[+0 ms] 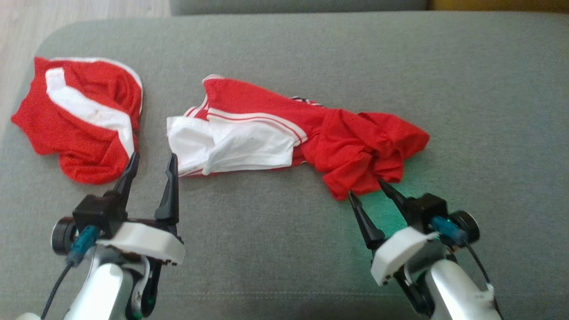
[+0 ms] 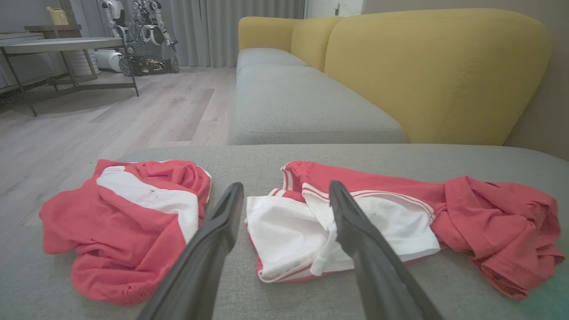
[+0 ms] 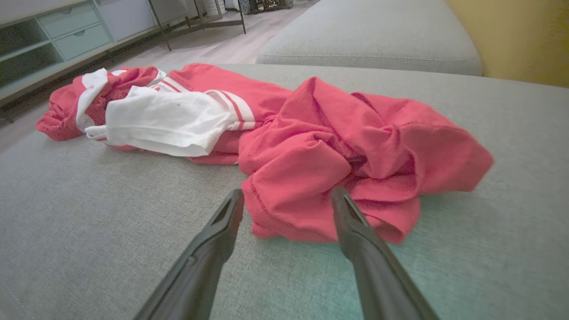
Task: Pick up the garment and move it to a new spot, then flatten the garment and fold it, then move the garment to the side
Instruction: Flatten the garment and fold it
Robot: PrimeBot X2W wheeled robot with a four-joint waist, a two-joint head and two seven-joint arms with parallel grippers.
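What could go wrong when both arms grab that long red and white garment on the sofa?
The left gripper hangs open between the long garment and the smaller garment, so it might snag the wrong one. The right gripper faces a bunched red end, so its fingers may pinch just one fold.

Long red-and-white garment (image 1: 266, 129) crumpled on grey cushion (image 1: 311, 44), left gripper (image 1: 153, 154) and right gripper (image 1: 366, 187) just beside, both spread wide.

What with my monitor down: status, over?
Left gripper open, right gripper open, both empty. Long garment crumpled on cushion, one gripper near each end. Second red garment lies apart, leftward.
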